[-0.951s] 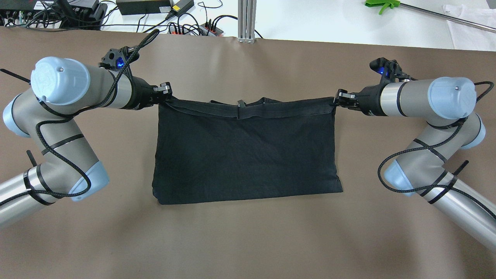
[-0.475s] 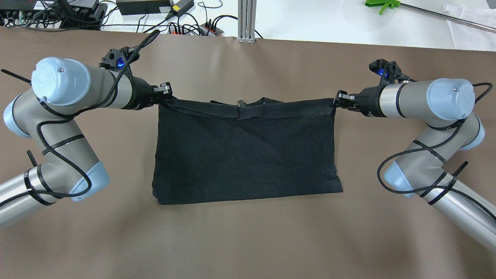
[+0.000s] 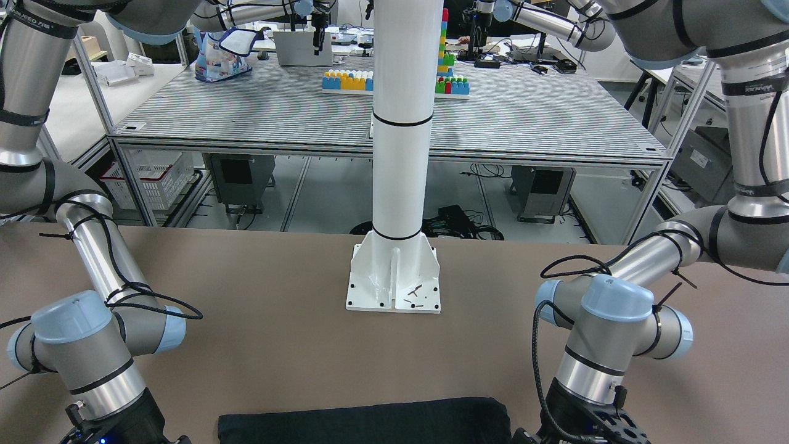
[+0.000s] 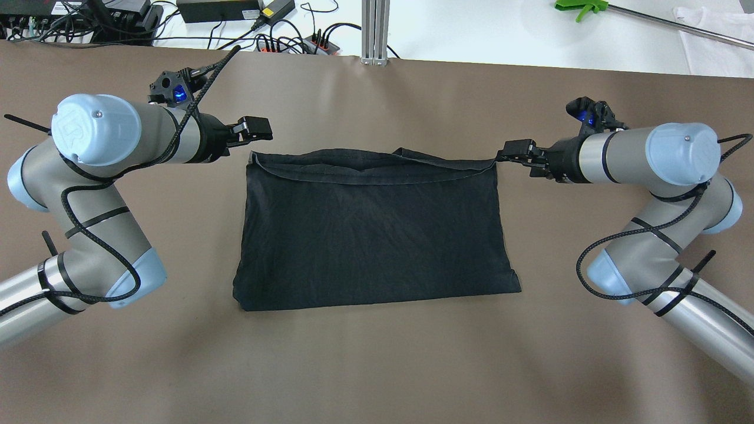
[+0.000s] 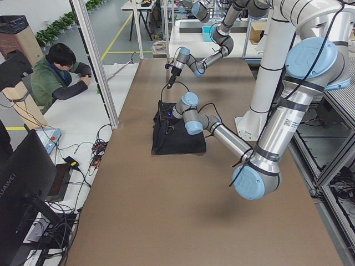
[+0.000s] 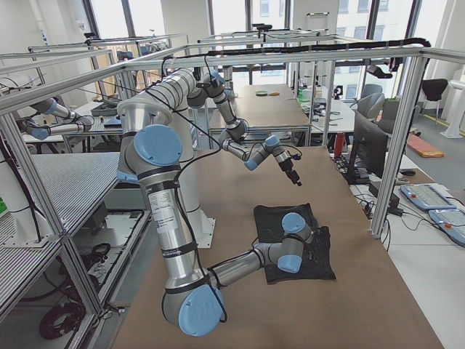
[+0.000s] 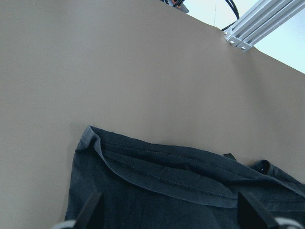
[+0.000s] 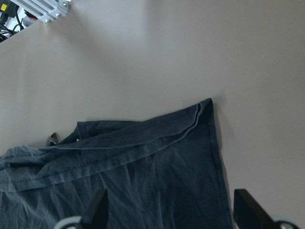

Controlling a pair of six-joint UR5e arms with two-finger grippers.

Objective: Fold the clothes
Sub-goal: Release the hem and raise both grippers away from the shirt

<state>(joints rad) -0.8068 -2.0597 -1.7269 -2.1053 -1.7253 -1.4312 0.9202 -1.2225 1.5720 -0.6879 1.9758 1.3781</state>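
Black clothes flat on tabletop, long axis arm-to-arm; we see left fingers and right fingers both wide, empty, just outside its far corners, right closer.

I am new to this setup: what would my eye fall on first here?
A plain black soft fabric garment lies flat in the middle of the brown table. The left gripper and the right gripper are open beside its two far corners. A tall white pillar stands at the table's robot-side edge.
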